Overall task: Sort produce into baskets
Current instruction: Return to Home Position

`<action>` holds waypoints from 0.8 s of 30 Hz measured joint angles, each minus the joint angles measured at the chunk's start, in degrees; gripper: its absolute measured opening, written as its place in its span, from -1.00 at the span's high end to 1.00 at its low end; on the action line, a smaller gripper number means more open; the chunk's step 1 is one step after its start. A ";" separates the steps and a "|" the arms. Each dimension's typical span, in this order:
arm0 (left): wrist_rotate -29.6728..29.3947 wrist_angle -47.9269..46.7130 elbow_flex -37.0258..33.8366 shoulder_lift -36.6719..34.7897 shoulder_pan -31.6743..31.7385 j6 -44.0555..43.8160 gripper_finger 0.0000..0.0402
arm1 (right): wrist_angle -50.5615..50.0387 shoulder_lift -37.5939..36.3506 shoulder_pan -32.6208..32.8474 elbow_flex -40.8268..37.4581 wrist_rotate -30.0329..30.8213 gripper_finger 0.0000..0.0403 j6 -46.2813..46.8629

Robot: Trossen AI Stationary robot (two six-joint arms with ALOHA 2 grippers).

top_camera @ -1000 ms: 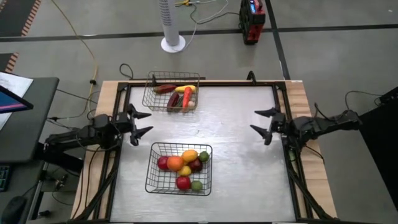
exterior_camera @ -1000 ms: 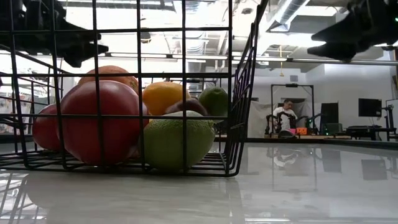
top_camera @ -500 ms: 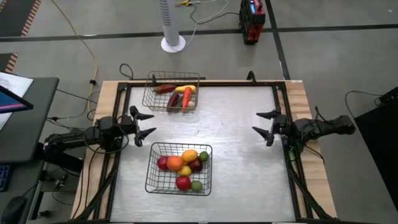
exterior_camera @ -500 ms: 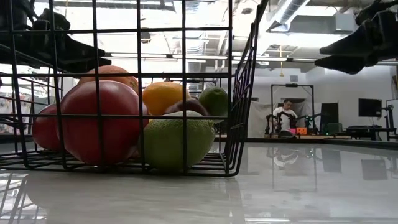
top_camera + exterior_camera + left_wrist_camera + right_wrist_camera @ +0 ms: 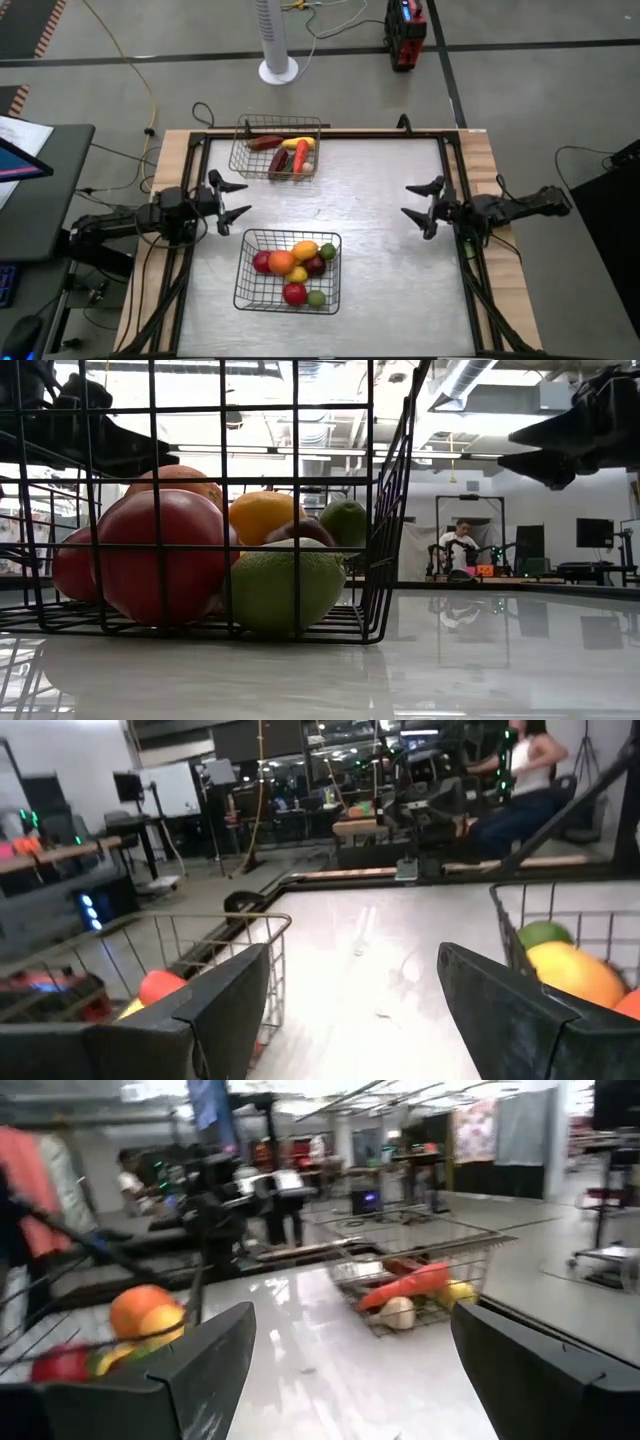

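Note:
Two dark wire baskets stand on the table. The far basket holds long produce: red, dark red, yellow and orange pieces. The near basket holds round produce: red, orange, yellow and green pieces, also in the low view. My left gripper is open and empty at the table's left edge, between the two baskets. My right gripper is open and empty near the table's right edge. Both hover above the table.
The middle and right of the grey table top are bare. A black frame runs along the table's edges. Beyond the far edge stand a white fan base and a red device. A person sits in the room behind.
My right gripper has gone a little down and toward the table's near edge, and in the last half second a little toward its left edge. My left gripper has gone slightly toward the table's right and down, then kept still. Both stayed open. The baskets and produce have not moved.

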 joint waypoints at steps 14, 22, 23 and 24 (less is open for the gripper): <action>-0.01 0.00 -0.04 0.00 0.00 5.11 -0.39 | 1.12 0.13 -1.06 -0.20 2.23 -0.80 8.30; -0.02 0.01 -0.06 0.00 0.00 5.13 -0.39 | 1.06 0.20 -1.04 -0.20 2.23 -0.80 8.13; -0.02 -0.01 -0.06 0.00 0.00 5.14 -0.39 | 1.06 0.20 -1.04 -0.20 2.23 -0.80 8.13; -0.02 -0.01 -0.06 0.00 0.00 5.11 -0.39 | 1.06 0.20 -1.04 -0.20 2.21 -0.80 8.12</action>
